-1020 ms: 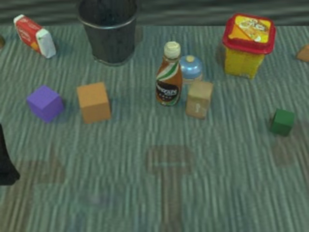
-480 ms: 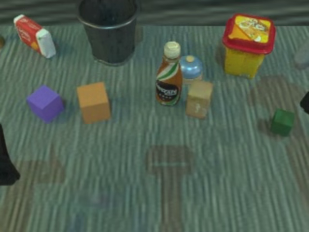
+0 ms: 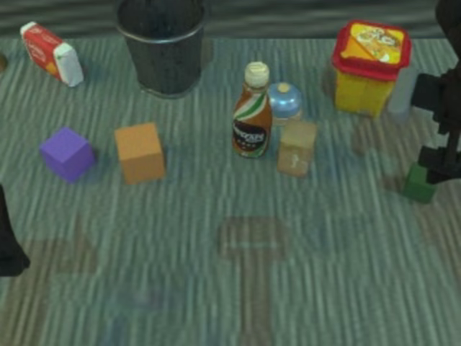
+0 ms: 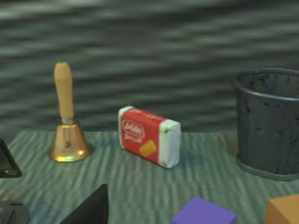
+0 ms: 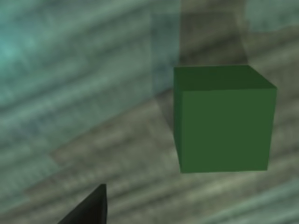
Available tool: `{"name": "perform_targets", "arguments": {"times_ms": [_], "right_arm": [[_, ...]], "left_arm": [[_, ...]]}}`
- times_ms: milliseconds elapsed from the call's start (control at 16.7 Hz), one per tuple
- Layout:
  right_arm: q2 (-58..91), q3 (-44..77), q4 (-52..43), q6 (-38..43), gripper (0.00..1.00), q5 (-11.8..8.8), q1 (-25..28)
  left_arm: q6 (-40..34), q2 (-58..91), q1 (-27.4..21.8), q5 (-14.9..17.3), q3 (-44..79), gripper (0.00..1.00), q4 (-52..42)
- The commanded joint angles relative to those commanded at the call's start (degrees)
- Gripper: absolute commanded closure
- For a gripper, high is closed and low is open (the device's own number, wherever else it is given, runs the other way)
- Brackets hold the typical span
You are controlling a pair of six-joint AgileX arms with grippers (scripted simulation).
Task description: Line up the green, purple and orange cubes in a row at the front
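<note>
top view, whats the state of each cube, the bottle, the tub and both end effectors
green cube: on table, right end effector above it
purple cube: on table, free
orange cube: on table, free
sauce bottle: upright, capped
yellow tub: lid on
left end effector: parked at left edge

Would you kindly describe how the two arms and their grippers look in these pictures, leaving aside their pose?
Both arms are matte black, with no visible cables or markings. The right gripper at the top view's right edge is blocky and angular, built of stepped rectangular segments. The left gripper shows only as a dark wedge at the left edge. Each wrist view catches one pointed black finger tip at its border.
</note>
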Motion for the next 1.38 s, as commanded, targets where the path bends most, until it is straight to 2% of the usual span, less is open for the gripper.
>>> {"name": "perform_targets", "arguments": {"times_ms": [480,960,1260,1380], "right_arm": [[2.7,2.1,-1.0,-1.4,0.00,0.0,-0.1],[9.7,-6.0,14.3,-1.3,0.00,0.1,0.2],[10.4,-6.8,15.5,-1.3,0.00,0.1,0.3],[10.4,-6.8,15.5,-1.3,0.15,0.1,0.3]], "left_arm": [[0.0,0.0,0.0,0.0,0.0,0.00,0.0],[0.0,0.0,0.0,0.0,0.0,0.00,0.0],[0.0,0.0,0.0,0.0,0.0,0.00,0.0],[0.0,0.0,0.0,0.0,0.0,0.00,0.0]]}}
